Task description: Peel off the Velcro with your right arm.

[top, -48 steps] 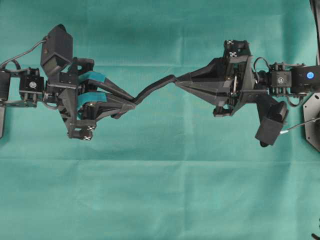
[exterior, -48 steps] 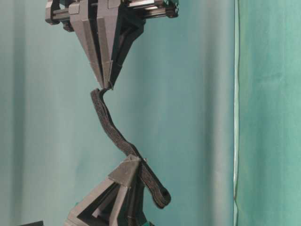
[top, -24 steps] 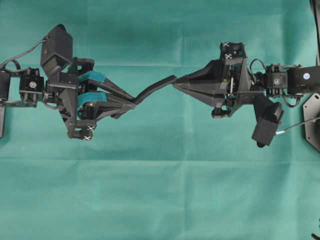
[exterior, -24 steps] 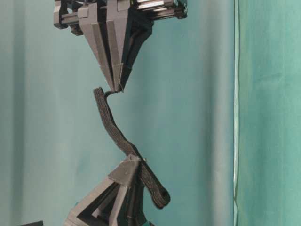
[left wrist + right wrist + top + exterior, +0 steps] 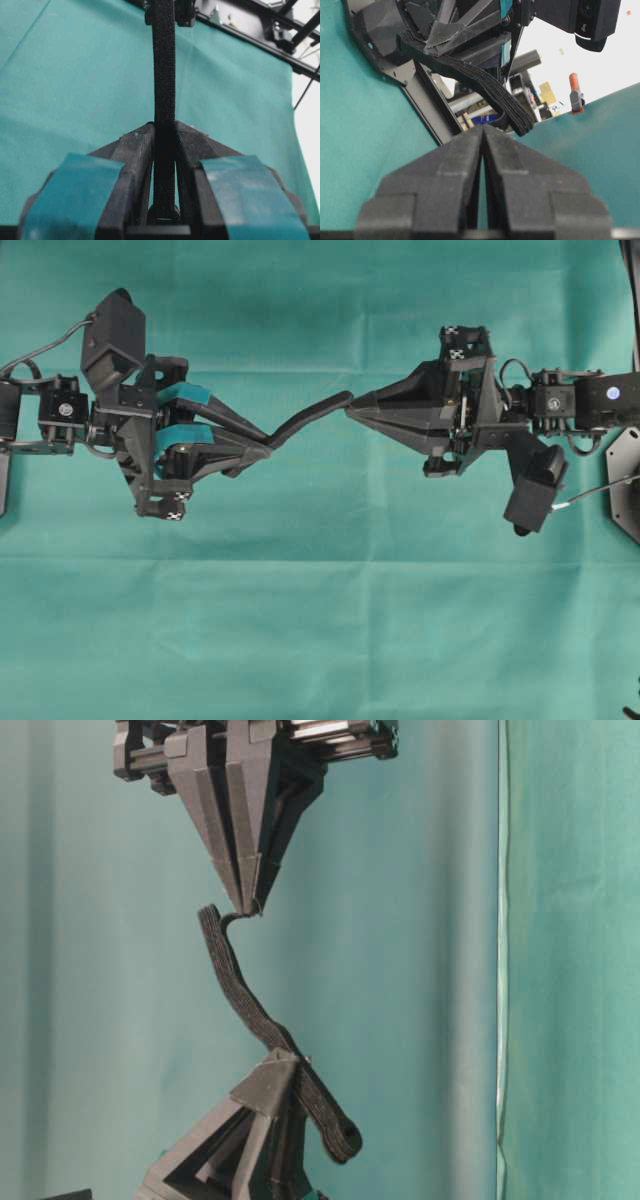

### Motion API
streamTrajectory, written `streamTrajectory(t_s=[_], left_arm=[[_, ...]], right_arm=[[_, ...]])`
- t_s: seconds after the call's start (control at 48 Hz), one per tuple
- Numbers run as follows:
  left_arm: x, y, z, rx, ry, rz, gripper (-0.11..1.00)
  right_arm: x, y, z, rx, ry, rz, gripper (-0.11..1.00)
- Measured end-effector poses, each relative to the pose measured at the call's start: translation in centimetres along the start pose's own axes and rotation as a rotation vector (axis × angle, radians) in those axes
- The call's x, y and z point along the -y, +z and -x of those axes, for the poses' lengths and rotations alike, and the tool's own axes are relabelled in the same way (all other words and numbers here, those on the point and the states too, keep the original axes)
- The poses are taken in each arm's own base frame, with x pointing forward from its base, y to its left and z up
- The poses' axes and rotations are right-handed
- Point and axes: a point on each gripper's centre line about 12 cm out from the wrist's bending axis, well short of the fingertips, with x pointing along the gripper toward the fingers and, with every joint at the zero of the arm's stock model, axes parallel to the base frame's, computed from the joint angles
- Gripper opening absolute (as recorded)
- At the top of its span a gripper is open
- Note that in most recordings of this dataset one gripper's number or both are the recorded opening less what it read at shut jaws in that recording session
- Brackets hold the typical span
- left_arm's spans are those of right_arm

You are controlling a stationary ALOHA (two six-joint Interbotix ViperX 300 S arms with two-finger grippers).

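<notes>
The Velcro [image 5: 305, 418] is a black strip stretched in the air between both grippers. My left gripper [image 5: 268, 447], with teal-taped fingers, is shut on the strip's lower part [image 5: 164, 75]; the knobbed end [image 5: 343, 1140] sticks out past it. The right arm [image 5: 580, 400] reaches in from the right. Its gripper [image 5: 350, 410] has both dark pointed fingers pressed together on a thin flap curling off the strip's far end [image 5: 230, 920]. In the right wrist view the strip [image 5: 470, 75] ends just above the shut right gripper [image 5: 482, 127]. In the left wrist view the left gripper [image 5: 164, 127] clamps the strip.
A green cloth [image 5: 320, 620] covers the table under both arms. A black mounting plate [image 5: 630, 490] and a cable [image 5: 600, 490] sit at the right edge. A second green cloth [image 5: 570, 960] hangs at the right of the table-level view.
Over the first half second the right gripper shifted a little sideways, drawing the thin flap off the strip's end. Since then nothing has moved. The left gripper stayed put.
</notes>
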Motion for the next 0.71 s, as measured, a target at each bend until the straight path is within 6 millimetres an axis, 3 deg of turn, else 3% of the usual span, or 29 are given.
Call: streamTrajectory(t_s=[0.708], left_arm=[[-0.13,-0.28,0.07,-0.007,0.003,0.000,0.10]], right_arm=[[0.32,0.28,0.16,0.007,-0.010,0.001,-0.09]])
